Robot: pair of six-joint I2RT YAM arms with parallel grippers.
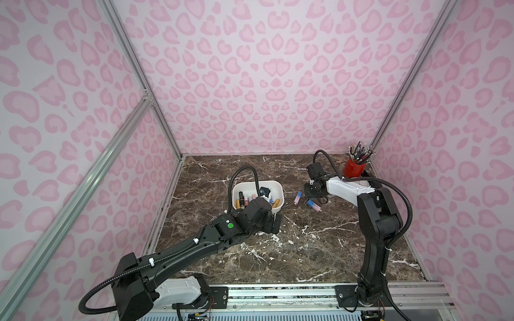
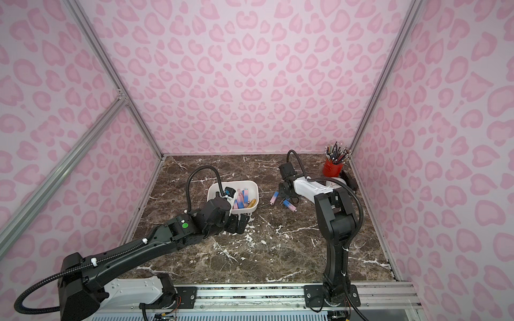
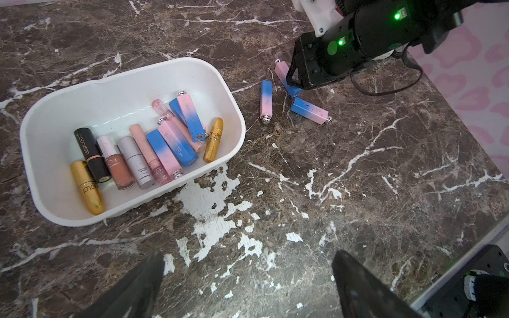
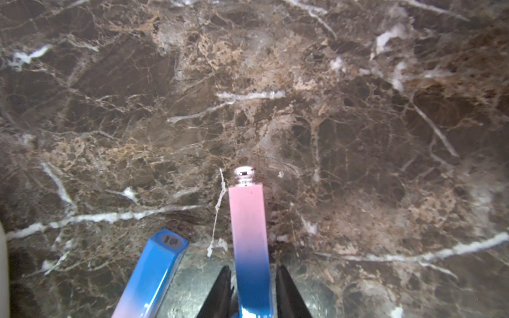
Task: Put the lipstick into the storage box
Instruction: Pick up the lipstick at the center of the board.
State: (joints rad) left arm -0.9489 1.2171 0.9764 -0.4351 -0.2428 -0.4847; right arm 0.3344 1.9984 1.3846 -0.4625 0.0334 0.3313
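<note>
right gripper (image 4: 252, 271) straddles the blue end of a pink-blue lipstick (image 4: 248, 220) lying on the tabletop (image 4: 358, 124), jaws across its flat sides, likely so it cannot twist; lift not yet made. a second lipstick (image 4: 154, 272) lies just beside. storage box (image 3: 110, 93) stands near, part filled. left gripper (image 3: 248, 289) spread wide, empty, hovering clear beside the box.

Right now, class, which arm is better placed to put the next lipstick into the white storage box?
Right. The right gripper straddles a pink-and-blue square lipstick tube on the brown marble table; the left gripper hangs open and empty beside the white plastic storage box.
</note>
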